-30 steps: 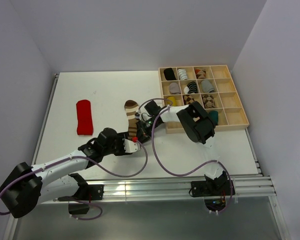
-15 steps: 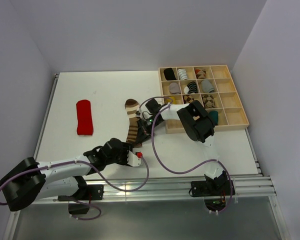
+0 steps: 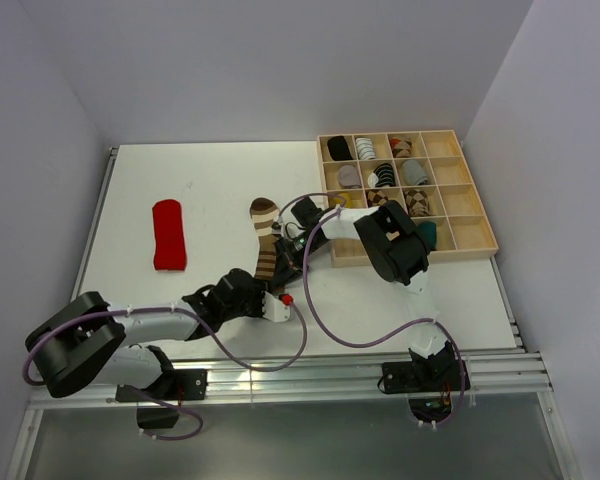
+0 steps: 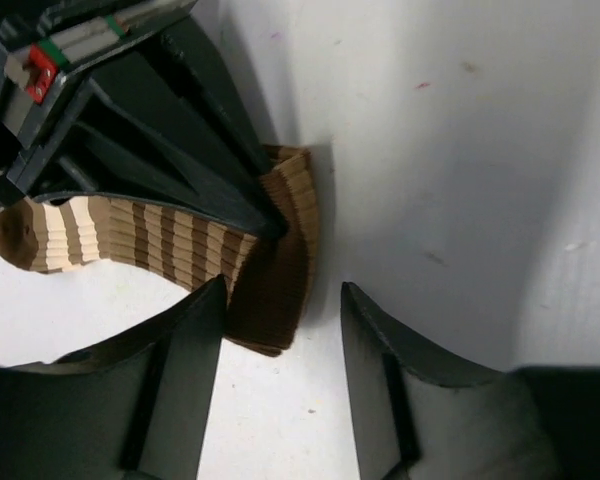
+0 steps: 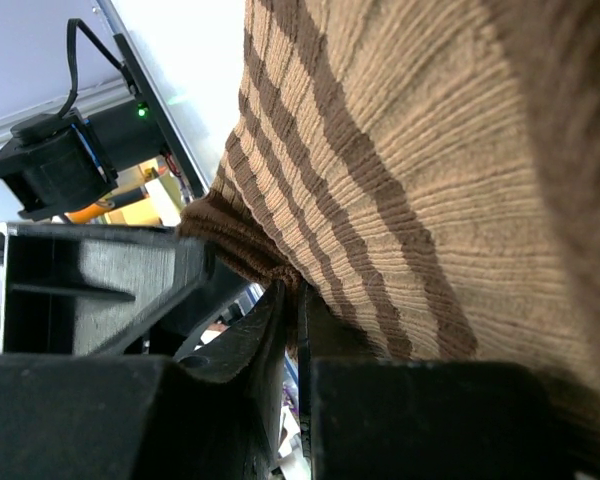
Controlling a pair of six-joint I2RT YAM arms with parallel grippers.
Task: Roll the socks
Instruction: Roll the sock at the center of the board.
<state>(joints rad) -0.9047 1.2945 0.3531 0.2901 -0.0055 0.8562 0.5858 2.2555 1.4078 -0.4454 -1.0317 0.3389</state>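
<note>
The brown-and-cream striped sock [image 3: 264, 232] lies mid-table, toe toward the back. My right gripper [image 3: 283, 262] is shut on the edge of the sock near its cuff; in the right wrist view the striped sock [image 5: 400, 150] fills the right part of the frame and its edge is pinched in my right gripper [image 5: 292, 290]. My left gripper [image 4: 280, 300] is open at the sock's dark brown folded cuff [image 4: 275, 295], which lies between the fingertips by the left one. A red sock [image 3: 168, 234] lies flat at the left. The teal sock [image 3: 427, 234] peeks out behind the right arm.
A wooden compartment tray [image 3: 480, 245] at the back right holds several rolled sock bundles. The right arm [image 3: 392, 248] and its cable cross the table in front of the tray. Grey walls enclose the table on three sides.
My left gripper has shifted a little right and toward the near edge, and its forearm has swung nearer the sock's cuff end. The right gripper and the socks have stayed put.
</note>
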